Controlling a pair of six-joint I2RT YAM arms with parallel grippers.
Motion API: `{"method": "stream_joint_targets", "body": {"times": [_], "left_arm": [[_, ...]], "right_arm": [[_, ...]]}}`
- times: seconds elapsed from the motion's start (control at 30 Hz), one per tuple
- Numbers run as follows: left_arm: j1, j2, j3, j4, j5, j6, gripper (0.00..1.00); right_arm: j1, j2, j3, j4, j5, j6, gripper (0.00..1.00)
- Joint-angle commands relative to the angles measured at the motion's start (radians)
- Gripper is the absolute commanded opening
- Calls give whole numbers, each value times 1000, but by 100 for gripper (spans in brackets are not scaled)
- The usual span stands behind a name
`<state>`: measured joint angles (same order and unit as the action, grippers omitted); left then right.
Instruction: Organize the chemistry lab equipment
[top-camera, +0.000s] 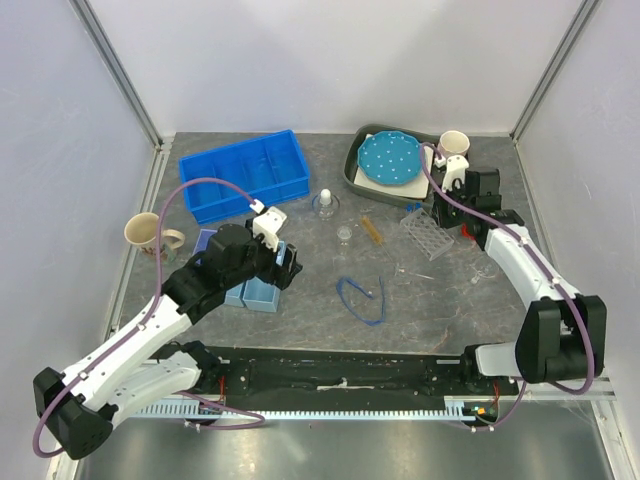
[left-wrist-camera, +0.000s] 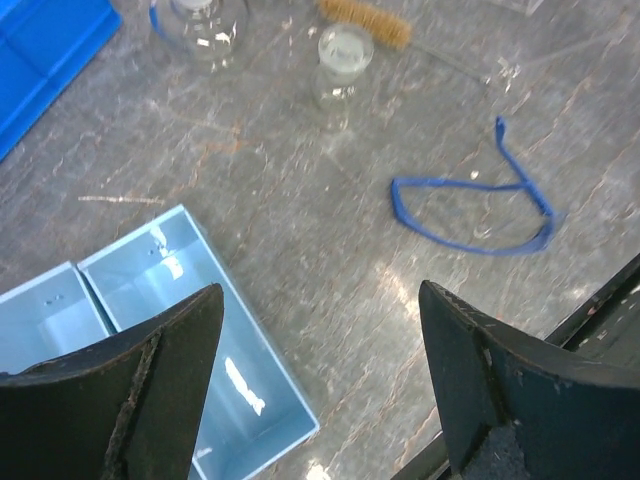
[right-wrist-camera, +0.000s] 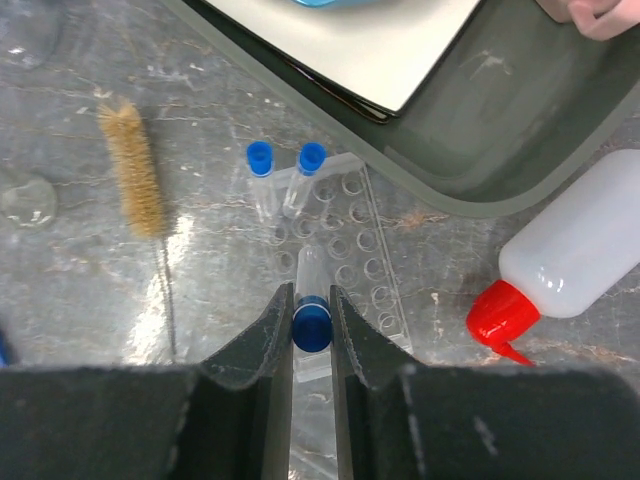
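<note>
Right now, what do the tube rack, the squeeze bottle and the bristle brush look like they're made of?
Tube rack: clear hard plastic, probably acrylic; the table shows through its glossy holed plate.
Squeeze bottle: matte, translucent white plastic, likely soft, with an opaque red plastic cap.
Bristle brush: tan bristles, fibre unclear, on a thin, metal-looking wire stem.
</note>
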<state>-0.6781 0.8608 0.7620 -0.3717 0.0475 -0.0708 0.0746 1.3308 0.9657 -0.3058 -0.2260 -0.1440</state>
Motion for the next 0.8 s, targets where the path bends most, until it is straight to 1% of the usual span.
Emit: {"method": "stream_joint_targets", "body": {"times": [0.0, 0.13, 0.37, 0.77], "left_arm": [[2, 14, 3, -41, -40, 103, 85], [2, 18, -1, -41, -46, 111, 85], [2, 6, -9, -41, -44, 114, 85], [2, 15, -9, -41, -44, 115, 85]], "right_arm": [[4, 63, 19, 79, 63, -35, 18], [4, 123, 45, 96, 62, -25, 18], [5, 205, 87, 108, 2, 4, 19], [5, 274, 142, 105, -12, 12, 19]]}}
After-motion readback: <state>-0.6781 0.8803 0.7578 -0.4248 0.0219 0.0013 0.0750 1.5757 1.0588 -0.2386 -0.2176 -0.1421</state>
